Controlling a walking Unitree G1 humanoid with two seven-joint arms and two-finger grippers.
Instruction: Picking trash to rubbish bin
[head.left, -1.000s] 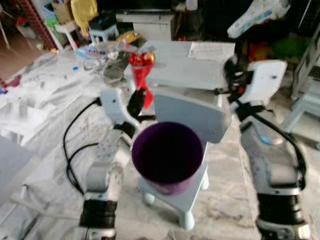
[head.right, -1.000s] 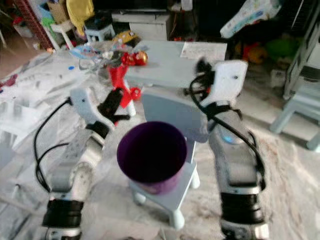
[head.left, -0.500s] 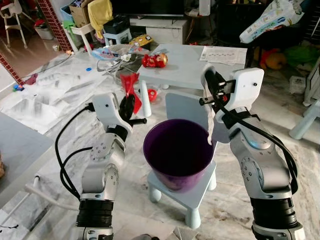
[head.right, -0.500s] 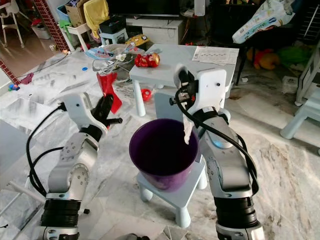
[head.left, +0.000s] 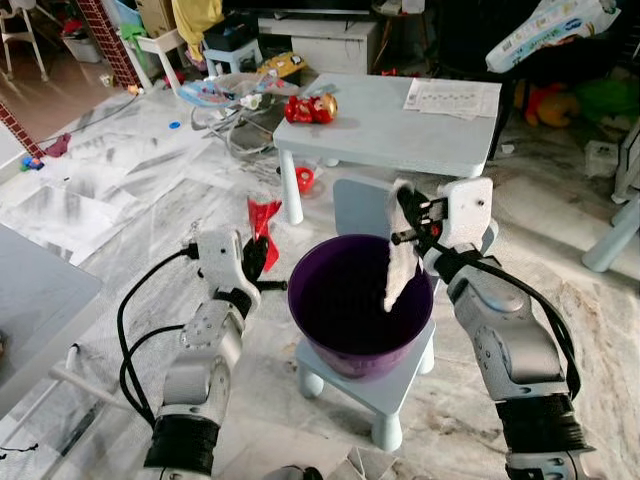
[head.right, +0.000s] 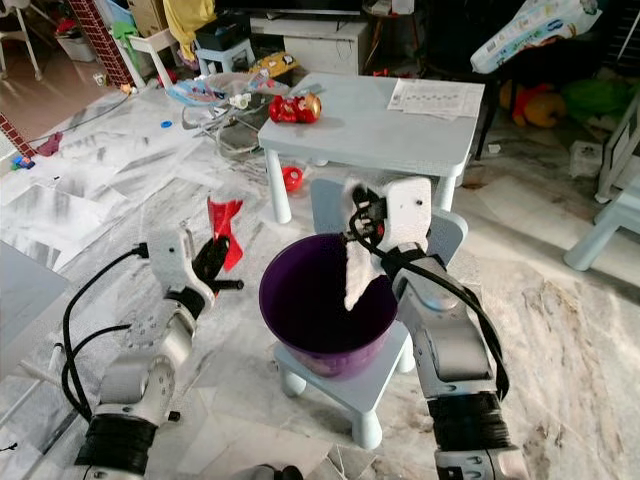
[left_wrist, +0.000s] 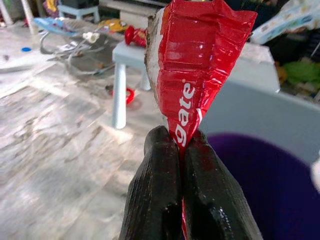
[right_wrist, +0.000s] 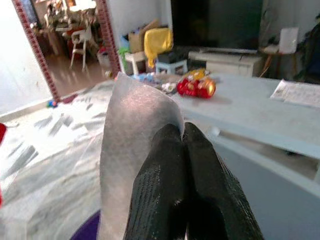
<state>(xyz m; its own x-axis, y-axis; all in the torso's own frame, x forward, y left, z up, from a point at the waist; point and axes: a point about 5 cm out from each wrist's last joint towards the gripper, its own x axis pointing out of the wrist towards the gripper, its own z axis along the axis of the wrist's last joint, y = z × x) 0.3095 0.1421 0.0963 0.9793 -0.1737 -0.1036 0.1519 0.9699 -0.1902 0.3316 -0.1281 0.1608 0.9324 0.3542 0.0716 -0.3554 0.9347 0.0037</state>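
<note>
Over the mouth of the purple bin (head.left: 360, 310), which stands on a small pale stool (head.left: 385, 395), a white wrapper (head.left: 400, 262) is held by the right gripper (head.left: 405, 215), its fingers pinched shut on the wrapper's upper end so that the sheet hangs down inside the rim. Just beside the bin's left wall, a red wrapper (head.left: 262, 225) is gripped by the left gripper (head.left: 258, 262), the fingers closed on its lower end and the foil standing up above them; it lies outside the rim.

The step in hand is judged to be the drop of the white wrapper. A clean release is favoured if the fingers are opened while the sheet hangs well within the rim, since a light sheet may cling to a finger or drift against the wall. The red wrapper should then be carried over the rim before it is let go, and the bin should not be nudged, as it sits high on the stool. Behind, a shiny red and gold object lies on the blue table (head.left: 400, 135).

Against the frame of half a second ago, the right gripper has been lowered and brought nearer the bin, so the white wrapper now hangs into the opening. The left gripper has been drawn closer to the bin's side. The camera has also shifted slightly.
</note>
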